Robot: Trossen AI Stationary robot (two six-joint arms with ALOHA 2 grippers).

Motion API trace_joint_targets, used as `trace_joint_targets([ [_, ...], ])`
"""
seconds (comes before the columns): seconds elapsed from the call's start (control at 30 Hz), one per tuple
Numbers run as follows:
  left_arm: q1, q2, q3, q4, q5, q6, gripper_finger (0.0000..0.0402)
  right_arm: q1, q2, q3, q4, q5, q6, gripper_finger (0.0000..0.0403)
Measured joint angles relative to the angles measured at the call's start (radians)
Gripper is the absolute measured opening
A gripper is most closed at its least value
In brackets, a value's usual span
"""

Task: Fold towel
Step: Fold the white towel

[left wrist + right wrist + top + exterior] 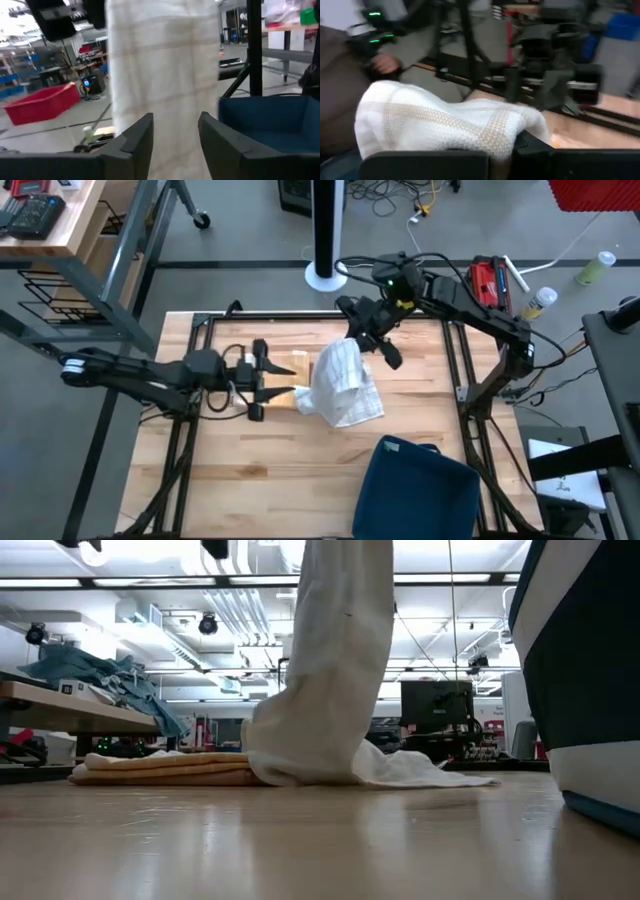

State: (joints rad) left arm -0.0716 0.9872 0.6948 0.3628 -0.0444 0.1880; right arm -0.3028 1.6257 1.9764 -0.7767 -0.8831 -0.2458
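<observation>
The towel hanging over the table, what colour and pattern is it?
The towel is white with tan woven stripes crossing in a grid, clearest in the right wrist view.

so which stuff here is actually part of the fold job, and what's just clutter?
In the job:
- white towel, lifted at one end, the rest trailing on the table
- right pincer, shut on the white towel
- left pincer, open, beside the towel, holding nothing

Lying about:
- tan folded towel, flat on the table
- blue bin
- table

White towel (445, 125) bunched in right hand (507, 152); left arm (550, 75) prob. behind.
</observation>
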Motion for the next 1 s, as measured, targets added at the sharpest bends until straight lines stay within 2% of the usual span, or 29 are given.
trace_joint_targets([
  [0.13,-0.013,0.105,-0.003,-0.008,-0.021,-0.012,0.0178,0.022,-0.014,-0.001,0.037,0.219,0.073,0.0000],
  [0.2,-0.013,0.160,0.007,-0.027,-0.032,-0.013,0.0194,0.021,-0.016,-0.001,0.078,0.281,0.133,0.0000],
  [0.33,-0.013,0.235,0.032,-0.045,-0.048,-0.025,0.0228,0.021,-0.018,0.016,0.112,0.282,0.218,0.0000],
  [0.57,-0.017,0.254,0.070,-0.103,-0.085,-0.067,0.0262,0.019,-0.028,0.049,0.103,0.309,0.218,0.0000],
  [0.8,-0.017,0.251,0.079,-0.128,-0.264,-0.076,0.0252,0.019,-0.030,0.059,0.103,0.334,0.202,0.0000],
  [0.93,-0.016,0.268,0.079,-0.110,-0.276,-0.075,0.0237,0.019,-0.030,0.059,0.103,0.334,0.202,0.0000],
  [1.0,-0.017,0.277,0.079,-0.104,-0.326,-0.075,0.0224,0.019,-0.029,0.059,0.108,0.334,0.201,0.0000],
])
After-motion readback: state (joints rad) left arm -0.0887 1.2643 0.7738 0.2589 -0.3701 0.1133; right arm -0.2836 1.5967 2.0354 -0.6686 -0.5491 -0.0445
